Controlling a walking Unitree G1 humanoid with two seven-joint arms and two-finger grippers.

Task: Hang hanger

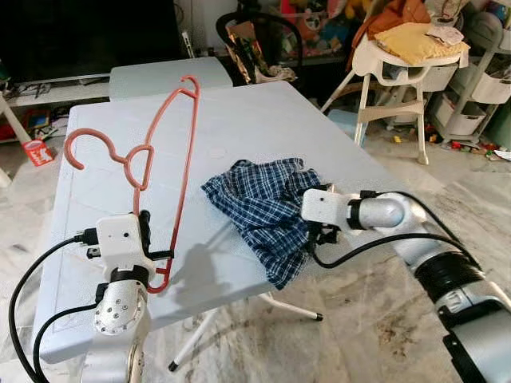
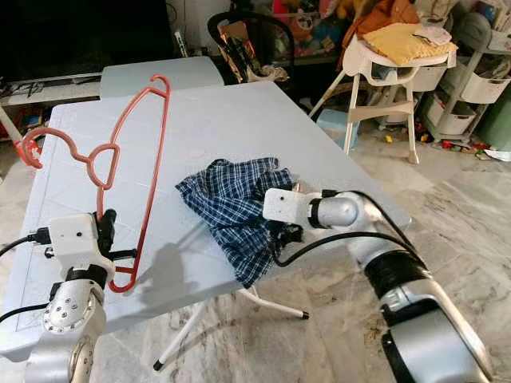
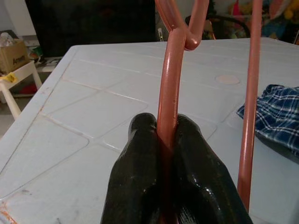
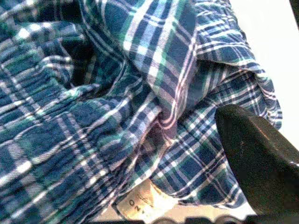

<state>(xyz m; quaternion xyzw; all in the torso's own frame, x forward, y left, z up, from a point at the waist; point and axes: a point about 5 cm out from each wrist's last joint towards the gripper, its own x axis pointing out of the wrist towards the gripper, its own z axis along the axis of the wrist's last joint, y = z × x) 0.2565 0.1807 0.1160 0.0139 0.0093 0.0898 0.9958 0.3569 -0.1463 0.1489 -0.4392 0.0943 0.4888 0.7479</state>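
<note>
A: L gripper [image 3: 167,140], nearest cam — status?
B: Fingers clamped on the red hanger [image 1: 185,171], held upright above the pale table [image 1: 239,120]; hook end up and to its left.
A: R gripper [image 1: 318,233]?
B: At the crumpled plaid cloth [image 1: 267,203] by the table's near edge, right of the hanger. Fingers: open.
A: Containers?
B: Beyond the grippers, a high chair [image 1: 399,68]; yellow cloth [image 1: 415,40] piled on its tray.

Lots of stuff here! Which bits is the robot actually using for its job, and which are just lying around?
In use: red hanger, pinched by left gripper; plaid garment, right gripper at it; table.

Lying about: high chair, television, storage bins.
</note>
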